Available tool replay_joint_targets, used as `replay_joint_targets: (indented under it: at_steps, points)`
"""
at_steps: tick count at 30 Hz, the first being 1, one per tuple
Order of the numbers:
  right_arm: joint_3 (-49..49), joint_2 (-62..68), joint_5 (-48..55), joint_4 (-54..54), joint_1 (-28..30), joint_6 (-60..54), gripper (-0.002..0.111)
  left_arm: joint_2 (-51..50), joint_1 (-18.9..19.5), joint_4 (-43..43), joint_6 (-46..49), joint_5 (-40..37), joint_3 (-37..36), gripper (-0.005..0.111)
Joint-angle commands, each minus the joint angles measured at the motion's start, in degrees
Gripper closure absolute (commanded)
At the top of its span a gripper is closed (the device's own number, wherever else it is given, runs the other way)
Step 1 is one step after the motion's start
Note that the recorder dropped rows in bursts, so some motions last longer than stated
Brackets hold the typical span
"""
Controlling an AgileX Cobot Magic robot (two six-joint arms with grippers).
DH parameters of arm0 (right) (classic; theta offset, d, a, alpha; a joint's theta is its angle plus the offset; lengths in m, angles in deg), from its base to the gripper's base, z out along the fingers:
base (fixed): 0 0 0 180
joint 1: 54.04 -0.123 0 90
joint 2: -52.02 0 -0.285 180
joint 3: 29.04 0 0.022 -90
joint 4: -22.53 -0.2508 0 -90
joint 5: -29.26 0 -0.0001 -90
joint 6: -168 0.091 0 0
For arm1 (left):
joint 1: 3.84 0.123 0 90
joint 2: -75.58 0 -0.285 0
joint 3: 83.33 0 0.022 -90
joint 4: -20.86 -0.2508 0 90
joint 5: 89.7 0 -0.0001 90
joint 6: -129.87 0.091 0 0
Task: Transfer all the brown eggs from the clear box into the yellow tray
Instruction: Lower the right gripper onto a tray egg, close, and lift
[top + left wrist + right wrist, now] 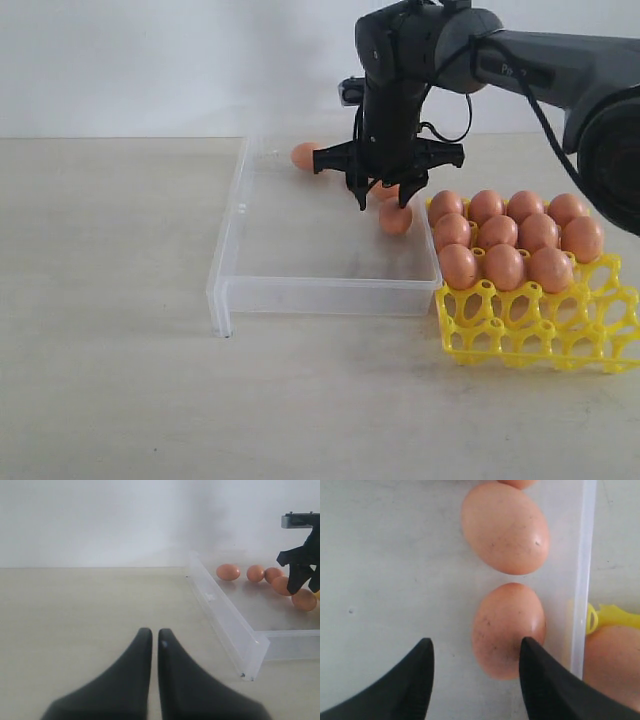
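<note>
The clear box (330, 295) lies mid-table with several brown eggs along its far and right sides, among them one (305, 155) at the far wall and one (395, 217) near the right wall. The yellow tray (540, 335) stands just right of the box, its back cells filled with several eggs (503, 265). My right gripper (383, 195) hangs open over the box's right side. In the right wrist view it (476, 641) straddles an egg (507, 630), off-centre, with another egg (505, 527) beyond. My left gripper (155, 632) is shut and empty, left of the box.
The box's near-left corner (247, 672) stands well ahead and to the right of my left gripper. The box's right wall (582, 580) runs right beside the straddled egg, with the tray's edge (605, 617) and an egg in the tray (615, 665) just past it.
</note>
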Motion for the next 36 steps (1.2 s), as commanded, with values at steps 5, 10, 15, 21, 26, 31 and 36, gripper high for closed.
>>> replay_joint_targets:
  at_steps: [5,10,15,21,26,31,36]
  points:
    - [0.37,1.81,-0.61,3.57,0.65,2.13,0.063,0.12,0.2,0.14,0.13,0.05,-0.15,0.103]
    - [0.37,3.21,-1.67,4.35,0.65,2.59,0.063,0.12,0.2,0.14,0.13,0.05,-0.15,0.103]
    - [0.37,4.34,-3.35,5.55,0.65,3.66,0.063,0.12,0.2,0.14,0.13,0.05,-0.15,0.103]
    - [0.37,4.91,-3.45,5.67,0.65,4.55,0.084,0.12,0.2,0.14,0.13,0.05,-0.15,0.103]
    - [0.37,4.91,-4.47,5.89,0.65,4.44,0.108,0.12,0.2,0.14,0.13,0.05,-0.15,0.103]
    - [0.37,4.91,-6.88,5.89,0.65,4.44,0.108,0.12,0.2,0.14,0.13,0.05,-0.15,0.103]
    - [0.37,4.27,-5.94,5.89,0.55,4.44,0.108,0.12,0.2,0.14,0.13,0.05,-0.15,0.103]
